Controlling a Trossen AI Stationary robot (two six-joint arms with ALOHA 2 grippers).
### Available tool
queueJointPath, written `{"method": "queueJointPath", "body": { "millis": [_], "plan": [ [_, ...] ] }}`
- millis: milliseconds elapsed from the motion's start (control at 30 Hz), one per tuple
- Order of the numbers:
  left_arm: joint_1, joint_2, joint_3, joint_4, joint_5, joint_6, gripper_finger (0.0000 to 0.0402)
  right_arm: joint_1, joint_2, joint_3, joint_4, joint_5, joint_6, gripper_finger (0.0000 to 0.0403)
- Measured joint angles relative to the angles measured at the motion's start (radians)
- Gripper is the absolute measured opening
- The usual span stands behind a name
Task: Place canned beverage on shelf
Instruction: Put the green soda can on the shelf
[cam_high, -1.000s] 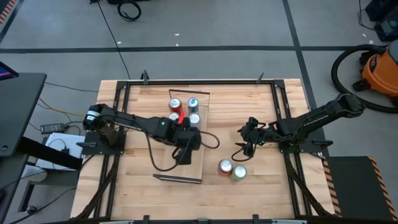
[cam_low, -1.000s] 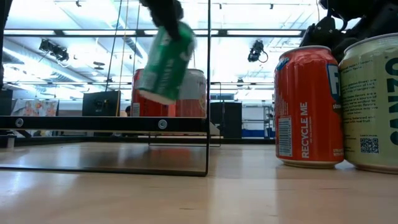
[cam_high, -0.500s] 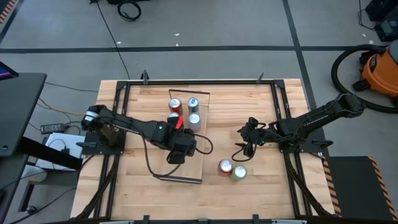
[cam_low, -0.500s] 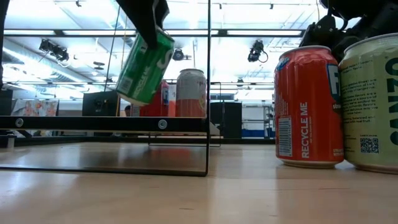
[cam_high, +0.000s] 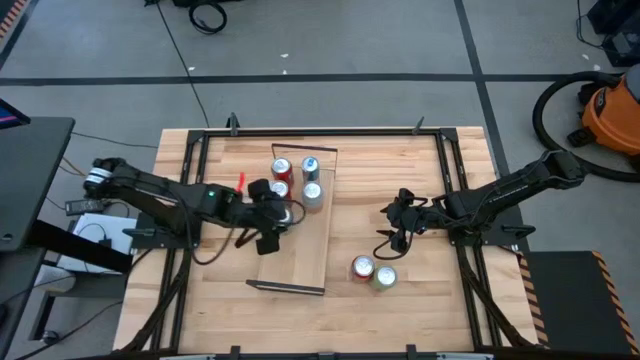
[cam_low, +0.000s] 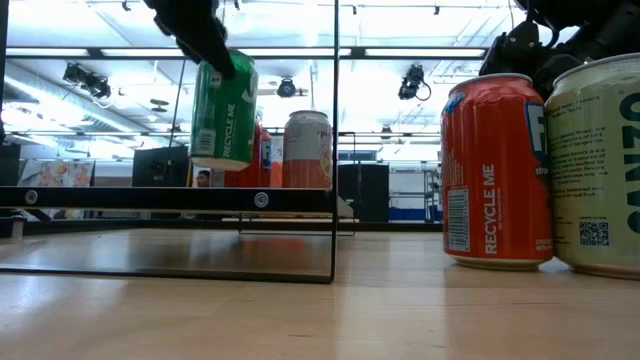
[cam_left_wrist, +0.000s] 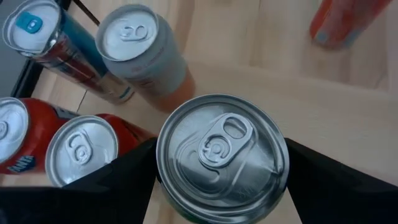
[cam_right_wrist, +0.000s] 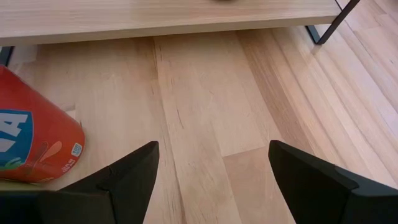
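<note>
Left gripper (cam_left_wrist: 221, 186): my jaws are closed on the green can (cam_low: 224, 110), one finger either side of the body just under the rim. Can hangs upright, clear above the shelf (cam_high: 318, 235), not yet set down.

Just beyond it, four cans (cam_high: 296, 178) already stand on the shelf, bunched at its far end; mine hangs beside them.

Handling, by my reckoning: thin aluminium wall, smooth and slick, dents if squeezed hard. If full it is weighty. Side grip below the rim seems soundest.

Farther off, right gripper (cam_high: 403, 214) waits over the desk (cam_high: 420, 295), jaws spread, holding nothing. Two more cans (cam_high: 372, 271) stand nearby.
</note>
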Motion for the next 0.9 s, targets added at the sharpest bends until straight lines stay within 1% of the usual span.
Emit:
{"method": "queueJointPath", "body": {
  "millis": [167,267,400,500,667,900],
  "plan": [
    [0.022,-0.092,-0.155,0.119,0.023,-0.009,0.0305,0.0,0.0,0.0,0.001,0.0,0.0,0.0313],
    [0.039,-0.131,-0.212,0.173,0.032,-0.013,0.0305,0.0,0.0,0.0,0.0,0.0,-0.001,0.0313],
    [0.061,-0.151,-0.267,0.2,0.042,-0.011,0.0305,0.0,0.0,0.0,0.0,0.0,-0.001,0.0313],
    [0.076,-0.153,-0.285,0.234,0.063,-0.012,0.0305,0.0,0.0,0.0,0.0,0.0,-0.001,0.0313],
    [0.079,-0.154,-0.29,0.235,0.068,-0.026,0.0309,0.0,0.0,0.0,0.0,0.0,-0.001,0.0313],
    [0.078,-0.154,-0.29,0.236,0.068,-0.028,0.0347,0.0,0.0,0.0,0.0,0.0,-0.001,0.0313]
  ]
}}
